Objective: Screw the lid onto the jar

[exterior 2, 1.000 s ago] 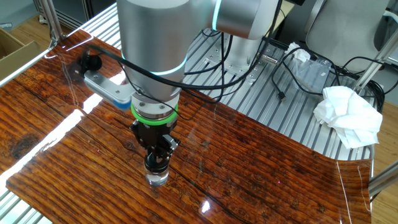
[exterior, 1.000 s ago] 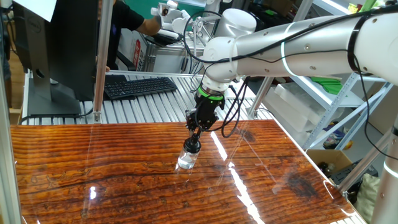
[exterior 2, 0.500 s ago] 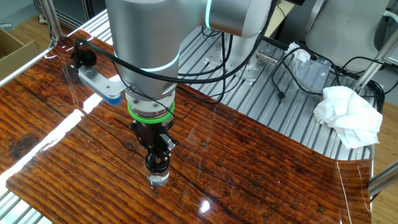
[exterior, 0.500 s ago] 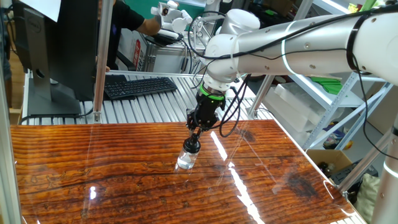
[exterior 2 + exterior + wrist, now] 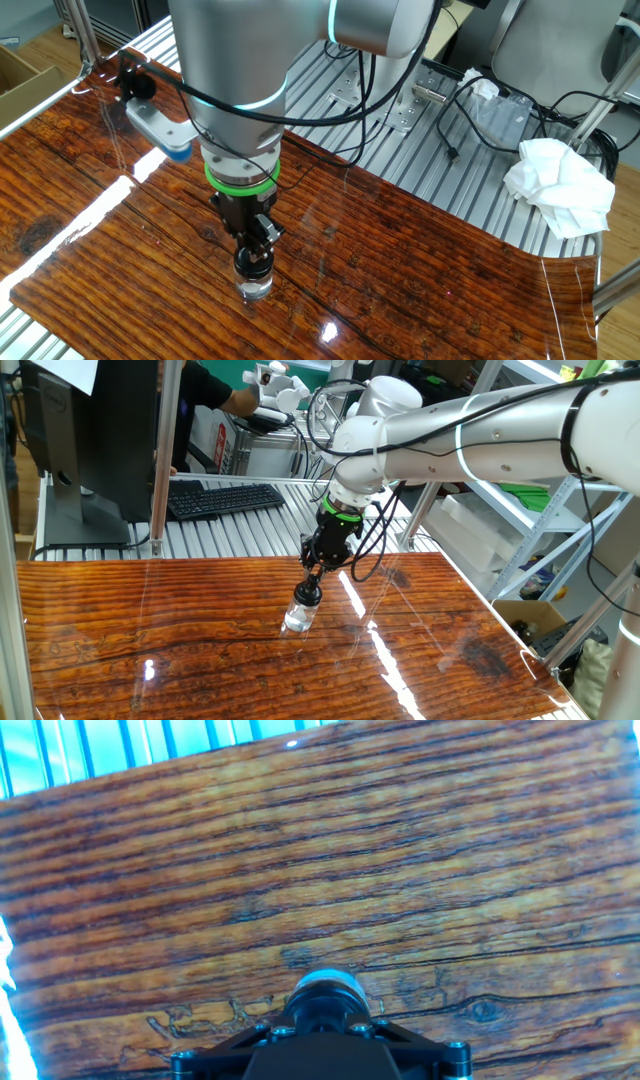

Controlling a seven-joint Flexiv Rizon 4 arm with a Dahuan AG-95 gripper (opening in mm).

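Note:
A small clear jar [image 5: 299, 619] stands upright on the wooden table [image 5: 200, 650]. The dark round lid [image 5: 309, 596] sits on its mouth, and my gripper [image 5: 311, 591] is shut on that lid from straight above. In the other fixed view the jar [image 5: 254, 287] shows under the lid [image 5: 252, 265] and the black fingers [image 5: 262, 232] clamp it. The hand view shows the jar's rim [image 5: 327, 986] just past my gripper [image 5: 322, 1016], with the lid in view just past the black hand.
A keyboard [image 5: 224, 498] and a monitor [image 5: 85, 430] stand on the metal slats behind the table. A crumpled white cloth [image 5: 560, 187] and cables [image 5: 470, 110] lie on the slats to the side. A shelf rack [image 5: 530, 510] stands beyond the table's right edge.
The gripper has stayed in place above the jar. The jar and lid stay in the same spot.

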